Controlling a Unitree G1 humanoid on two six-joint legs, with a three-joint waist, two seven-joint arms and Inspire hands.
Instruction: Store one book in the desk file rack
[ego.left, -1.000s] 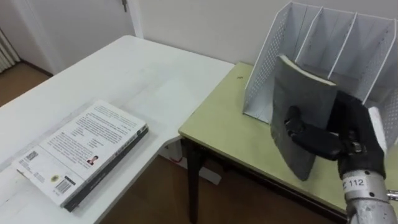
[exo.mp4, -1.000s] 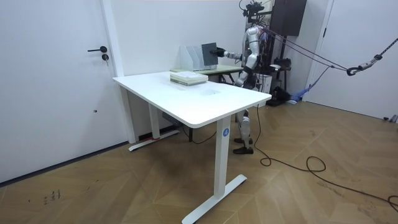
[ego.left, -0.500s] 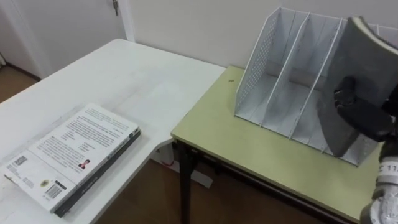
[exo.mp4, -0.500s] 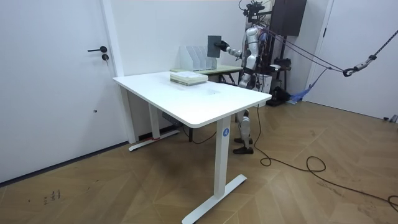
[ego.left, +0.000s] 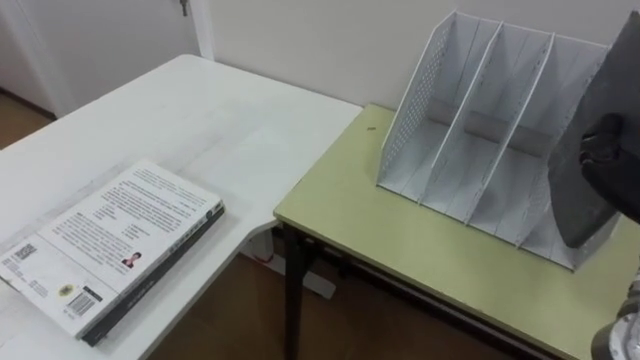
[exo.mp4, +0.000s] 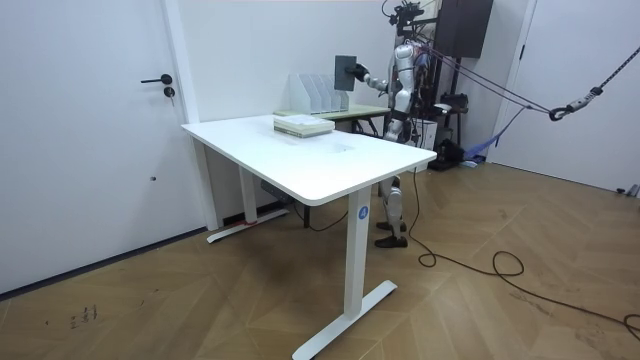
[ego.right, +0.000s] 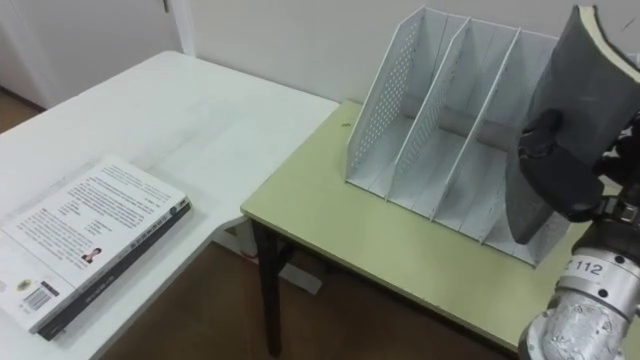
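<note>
Right hand (ego.right: 566, 188): fingers and thumb curled round a dark grey book (ego.right: 586, 88), thumb across the cover facing me. Firm hold.

Book: upright, top leaning slightly to my right. Its lower end is at the mouth of the rightmost compartment of the white file rack (ego.right: 376, 118). I cannot tell whether the bottom edge touches the rack's floor. The upper part of the book stands well above the rack's dividers.

Rack: sits on the green desk (ego.right: 400, 262), toward the back edge by the wall, with its open front facing me. The compartments to the left of the book hold nothing.

White table (ego.right: 205, 112): butts against the desk's left edge. A stack of books (ego.right: 92, 238) lies flat near its front edge, well apart from the rack.

Room view: I stand at the desk's front edge, beyond the far end of the white table, right arm raised with the book above the rack.
</note>
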